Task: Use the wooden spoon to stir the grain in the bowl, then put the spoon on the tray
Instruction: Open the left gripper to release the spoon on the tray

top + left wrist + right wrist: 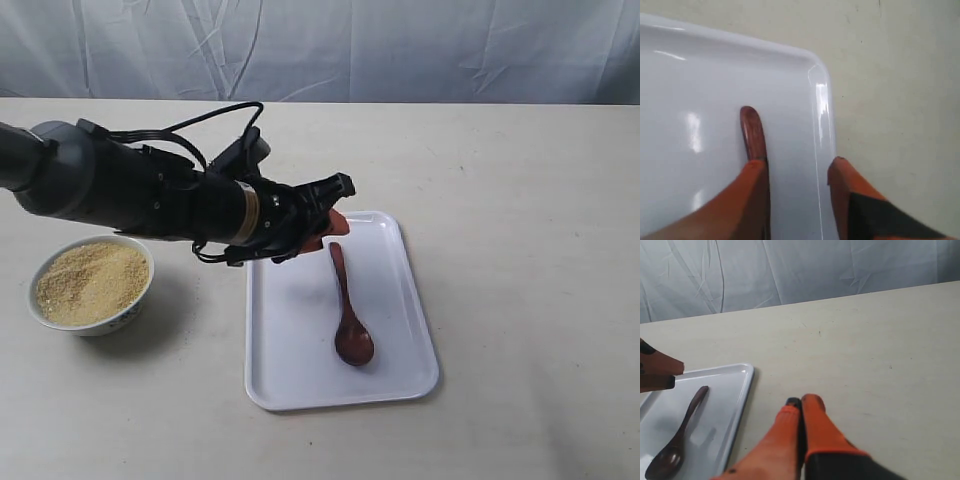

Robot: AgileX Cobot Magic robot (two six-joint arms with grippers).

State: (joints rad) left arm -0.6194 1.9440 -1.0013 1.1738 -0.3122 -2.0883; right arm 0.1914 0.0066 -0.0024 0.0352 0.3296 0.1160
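The dark wooden spoon (345, 310) lies flat on the white tray (290, 345), handle toward the far edge and oval end toward the front. My left gripper (335, 225) hangs open just over the handle's far end. In the left wrist view the handle tip (752, 130) pokes out beside one orange finger (747, 195), and nothing is between the jaws (797, 162). The white bowl (112, 322) heaped with yellow-tan grain (92, 282) stands left of the tray. My right gripper (802, 401) is shut and empty over bare table, right of the tray (730, 405).
A pale wrinkled cloth backdrop (400, 45) runs along the table's far edge. The left arm's dark body and cables (130, 185) stretch over the table behind the bowl. The right arm does not show in the exterior view.
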